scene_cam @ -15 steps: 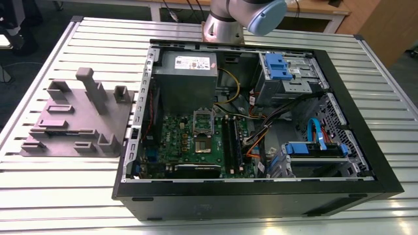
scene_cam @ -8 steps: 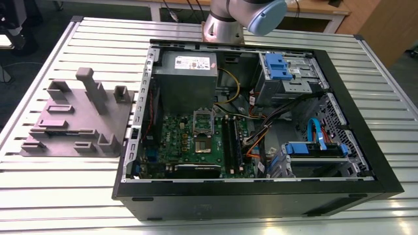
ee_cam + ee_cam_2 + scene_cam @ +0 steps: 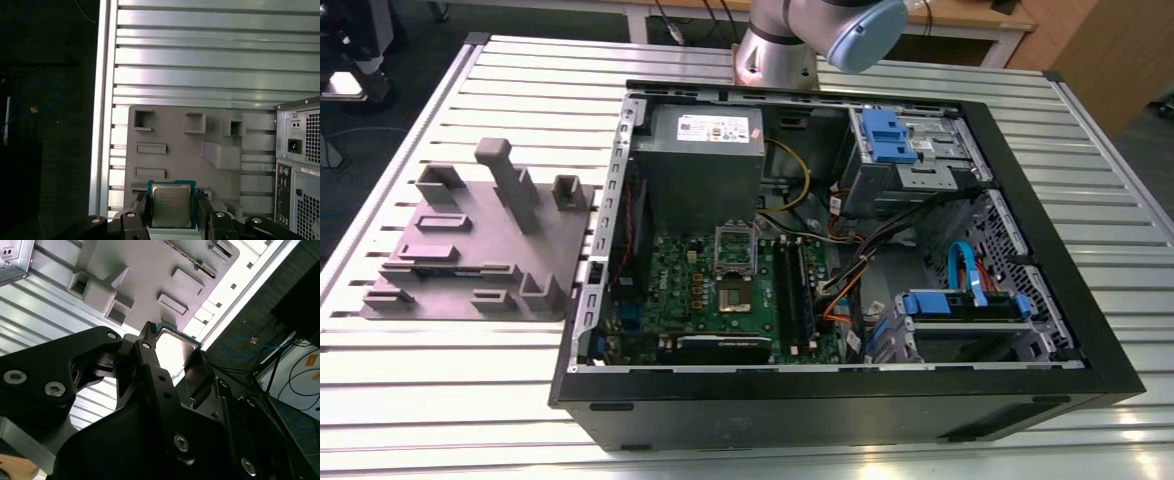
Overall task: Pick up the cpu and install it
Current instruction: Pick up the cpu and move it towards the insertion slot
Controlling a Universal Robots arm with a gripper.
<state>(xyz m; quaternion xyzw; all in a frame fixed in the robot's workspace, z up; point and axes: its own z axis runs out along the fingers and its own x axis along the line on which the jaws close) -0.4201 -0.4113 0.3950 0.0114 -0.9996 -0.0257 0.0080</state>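
Note:
The cpu (image 3: pixel 171 204), a small square chip with a silvery top and a pale green rim, is clamped between my gripper's (image 3: pixel 171 212) two black fingers (image 3: pixel 140 206), well above the grey fixture plate (image 3: pixel 200 150). In the second wrist view the same cpu (image 3: pixel 176 346) sits at the tips of the gripper (image 3: pixel 172 357), with the fixture plate (image 3: pixel 140 270) beyond it. In the exterior view the open computer case (image 3: pixel 841 400) lies on the slatted table, and the motherboard's socket (image 3: pixel 736 268) is exposed with its metal frame raised.
The grey fixture plate (image 3: pixel 474 250) with raised blocks lies at the exterior view's left of the case. Inside the case are a grey power supply (image 3: pixel 704 135), blue drive brackets (image 3: pixel 961 300) and loose cables (image 3: pixel 854 260). The arm's base (image 3: pixel 781 55) stands behind the case.

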